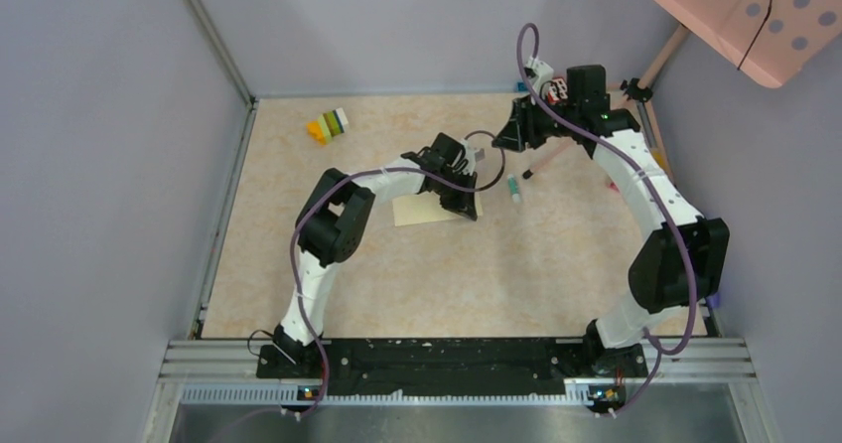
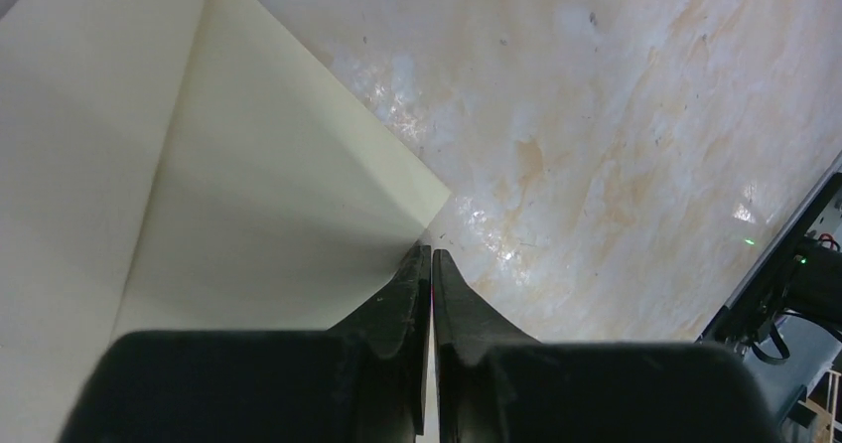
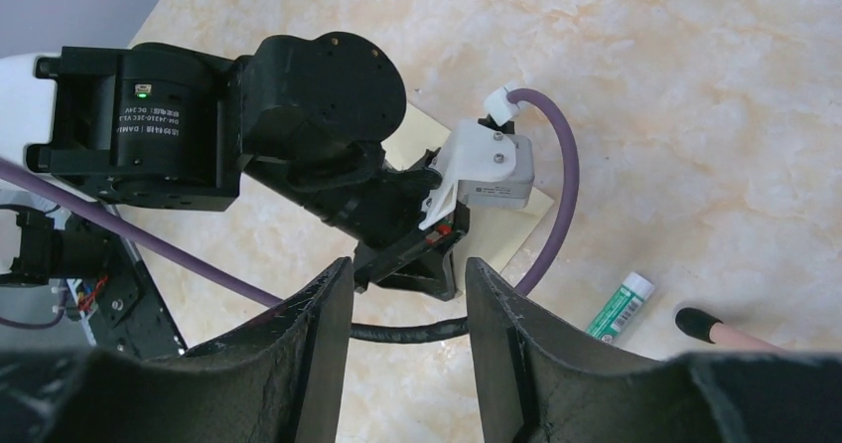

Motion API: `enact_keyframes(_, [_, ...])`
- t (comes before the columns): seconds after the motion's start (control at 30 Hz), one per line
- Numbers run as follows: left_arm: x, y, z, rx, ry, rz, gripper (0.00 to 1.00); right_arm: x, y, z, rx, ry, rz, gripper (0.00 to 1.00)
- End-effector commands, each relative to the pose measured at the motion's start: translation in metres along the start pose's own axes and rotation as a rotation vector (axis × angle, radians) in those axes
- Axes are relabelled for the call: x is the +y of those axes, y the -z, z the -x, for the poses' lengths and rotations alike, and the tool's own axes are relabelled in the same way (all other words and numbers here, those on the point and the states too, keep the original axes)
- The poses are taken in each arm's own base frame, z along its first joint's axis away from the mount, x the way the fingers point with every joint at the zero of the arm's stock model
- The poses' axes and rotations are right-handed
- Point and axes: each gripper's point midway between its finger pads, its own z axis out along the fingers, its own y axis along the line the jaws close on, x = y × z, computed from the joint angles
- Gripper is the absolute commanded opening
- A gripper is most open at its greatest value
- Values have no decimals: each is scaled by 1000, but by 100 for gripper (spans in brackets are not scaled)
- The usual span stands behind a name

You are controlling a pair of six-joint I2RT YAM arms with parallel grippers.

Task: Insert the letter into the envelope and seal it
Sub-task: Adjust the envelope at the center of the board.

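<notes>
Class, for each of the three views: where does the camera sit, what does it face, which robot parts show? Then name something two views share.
Top external: above and behind the robot, facing down at the table; left arm and right arm show whole.
Left wrist: faces down past the shut left gripper at the envelope.
Right wrist: faces down past the open right gripper at the left arm.
Shared: all three show the envelope.

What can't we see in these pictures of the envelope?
Letter: in no view; cannot tell if it is inside the envelope.
Envelope, top view: left gripper covers its right end.
Envelope, left wrist view: cut off by the left edge.
Glue stick label, right wrist view: too small to read.
</notes>
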Motion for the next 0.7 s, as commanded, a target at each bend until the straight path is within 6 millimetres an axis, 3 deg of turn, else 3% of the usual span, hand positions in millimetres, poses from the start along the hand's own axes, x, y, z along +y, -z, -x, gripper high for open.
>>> enact_keyframes(0.0, [12, 4, -3, 11, 1, 74, 10, 7, 19, 23, -79, 78, -15, 45])
enact_keyframes(0.1, [0, 22, -3, -12, -53, 48, 19, 5, 20, 23, -81, 80, -17, 45])
enact_keyframes(0.23, [-18, 63, 4, -69, -167, -7, 32, 6, 21, 21, -81, 80, -10, 45])
enact_keyframes(0.33, [-24, 100, 2, -102, -255, -33, 50, 7, 22, 20, -82, 80, -4, 45])
enact_keyframes(0.47, [-3, 128, -29, -26, -329, 31, 61, 9, 27, 22, -90, 81, -6, 46])
enact_keyframes(0.67, [34, 139, -83, 120, -405, 99, 66, 22, 57, 34, -129, 147, -44, 46])
